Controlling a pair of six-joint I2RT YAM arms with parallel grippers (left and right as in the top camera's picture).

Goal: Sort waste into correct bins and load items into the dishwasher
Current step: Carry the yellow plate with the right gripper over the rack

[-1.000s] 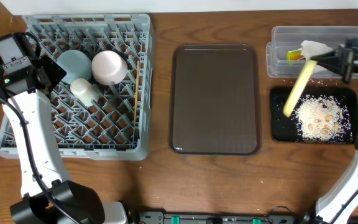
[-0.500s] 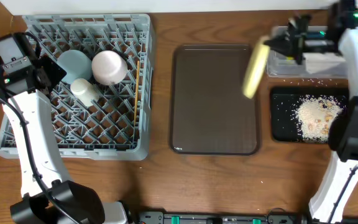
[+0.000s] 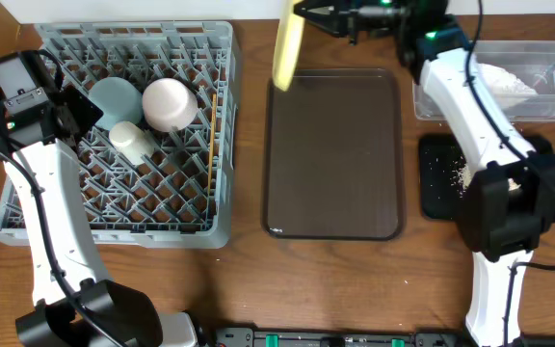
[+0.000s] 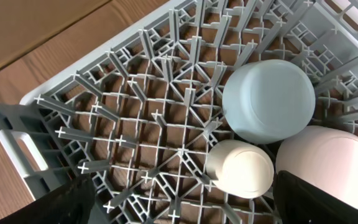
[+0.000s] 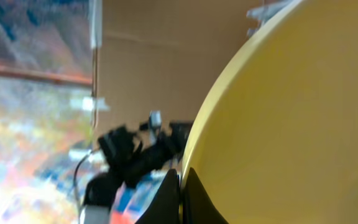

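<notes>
Where the right arm reaches: from the near right corner, over the black tray point(image 3: 436, 193) and past the clear tub point(image 3: 430, 104), to the far edge of the worktop point(image 3: 249, 284).
Right claw point(image 3: 303, 15): clamped tight on the rim of the pale yellow plate point(image 3: 287, 43). In its wrist view the plate point(image 5: 291, 124) fills most of the frame, and dark fingers point(image 5: 178, 202) pinch its edge at the bottom.
Plate: held in the air and tilted, seen almost edge-on from above. It hangs over the gap between the grey dish rack point(image 3: 114, 234) and the far left corner of the brown serving tray point(image 3: 335, 154).
Left claw point(image 3: 73, 111): spread wide and holding nothing, over the left part of the rack. Its dark fingers point(image 4: 67, 202) sit at the bottom corners of the wrist view.
Light blue bowl point(image 3: 114, 96): upside down in the rack, on the far left.
Pale pink bowl point(image 3: 169, 103): upside down, right beside the blue one.
Small white cup point(image 3: 133, 140): in the rack, just beside both bowls on the nearer side.
Chopsticks point(image 3: 211, 135): lying along the rack's right wall.
Crumpled wrapper point(image 3: 499, 82): inside the clear tub.
Crumbs point(image 3: 462, 173): on the black tray, mostly hidden by the right arm.
</notes>
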